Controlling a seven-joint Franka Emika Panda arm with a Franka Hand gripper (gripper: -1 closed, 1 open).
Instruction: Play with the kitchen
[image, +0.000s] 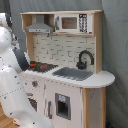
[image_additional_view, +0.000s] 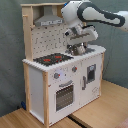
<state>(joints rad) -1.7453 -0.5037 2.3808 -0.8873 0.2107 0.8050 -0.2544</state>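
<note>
1. A robot test space or lab is suggested, not a real kitchen.
2. A plain grey backdrop (image: 117, 50) is seen behind everything in both exterior views.
3. The kitchen (image_additional_view: 62, 82) is a toy set placed on bare wooden tabletops (image_additional_view: 105, 112).
4. A white robot arm (image_additional_view: 97, 15) is mounted beside it.

The kitchen (image: 65, 75) is finished in white and light wood. Red rings are seen on its black hob (image_additional_view: 52, 59). The sink (image: 75, 73) is coloured grey and the tap (image: 85, 59) black. Above the hob, a grey hood (image: 40, 27) is set against a white tile-patterned back wall (image: 57, 50). The arm (image_additional_view: 95, 14) is white.
</note>
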